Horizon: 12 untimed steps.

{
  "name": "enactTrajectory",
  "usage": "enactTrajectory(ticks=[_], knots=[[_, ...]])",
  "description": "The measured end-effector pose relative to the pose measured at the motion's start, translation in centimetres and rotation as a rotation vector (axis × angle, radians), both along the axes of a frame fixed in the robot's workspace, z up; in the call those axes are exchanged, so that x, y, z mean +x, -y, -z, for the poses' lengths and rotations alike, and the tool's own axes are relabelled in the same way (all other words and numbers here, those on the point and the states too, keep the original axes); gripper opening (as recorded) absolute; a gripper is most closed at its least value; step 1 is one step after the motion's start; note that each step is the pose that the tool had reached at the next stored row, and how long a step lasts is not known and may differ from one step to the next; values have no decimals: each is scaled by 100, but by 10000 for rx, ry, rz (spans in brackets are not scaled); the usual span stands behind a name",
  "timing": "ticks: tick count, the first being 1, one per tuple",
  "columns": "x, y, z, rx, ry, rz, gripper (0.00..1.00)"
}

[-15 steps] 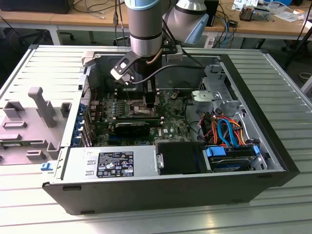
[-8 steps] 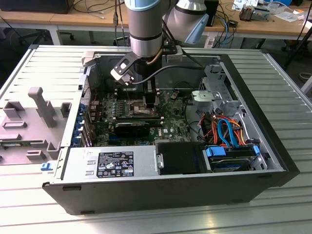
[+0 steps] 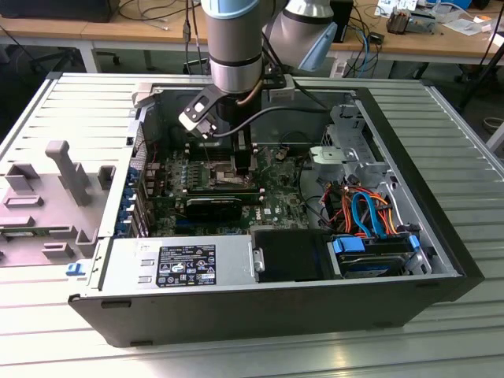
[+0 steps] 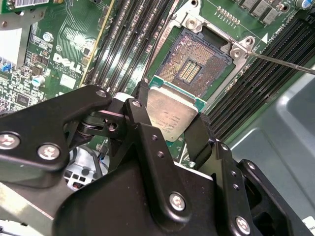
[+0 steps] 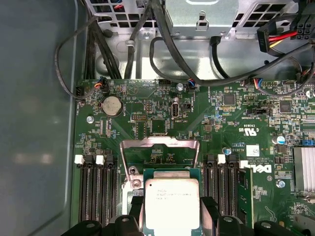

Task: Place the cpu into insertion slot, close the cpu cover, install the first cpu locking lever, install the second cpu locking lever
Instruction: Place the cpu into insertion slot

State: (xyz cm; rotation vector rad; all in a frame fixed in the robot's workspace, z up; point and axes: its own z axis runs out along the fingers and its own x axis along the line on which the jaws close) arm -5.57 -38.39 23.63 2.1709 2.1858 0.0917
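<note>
Layout about the insertion slot (image 4: 194, 64). The slot sits in the motherboard (image 5: 147, 105), which lies inside the open computer case (image 3: 236, 315), with memory slots (image 5: 96, 182) flanking it on two opposite sides. The cpu (image 4: 170, 115), clamped between the fingers of the gripper (image 4: 170, 120), hangs close over one edge of the slot, not seated. The cpu cover (image 5: 160, 143) stands raised on the slot's side toward the coin cell (image 5: 112, 104). In the exterior view, the power supply (image 3: 185, 264) lies nearer the camera than the slot, and the drives (image 3: 374, 256) lie to the exterior view's right of it.

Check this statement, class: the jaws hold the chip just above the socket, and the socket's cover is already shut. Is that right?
No. The cover is swung open, not shut: the first wrist view shows its frame folded back, and the second wrist view shows the socket bare. The jaws do hold the chip above it.
</note>
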Motion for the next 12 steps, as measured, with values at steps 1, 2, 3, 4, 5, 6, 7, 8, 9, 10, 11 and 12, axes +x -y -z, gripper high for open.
enactTrajectory(ticks=[1, 2, 3, 4, 5, 6, 7, 8, 9, 10, 11, 12], knots=[[0, 0, 2, 0, 0, 0, 54], [0, 0, 4, -1, 0, 0, 54], [0, 0, 5, -1, 0, -1, 54], [0, 0, 10, 0, 0, 0, 54], [0, 0, 20, 0, 0, 0, 54], [0, 0, 24, 0, 0, 0, 54], [0, 0, 27, 0, 0, -1, 54], [0, 0, 29, 0, 0, 0, 54], [0, 0, 31, 0, 0, 0, 54], [0, 0, 31, -1, 0, 0, 54], [0, 0, 34, 0, 0, 0, 54], [0, 0, 36, -1, 0, 0, 54]])
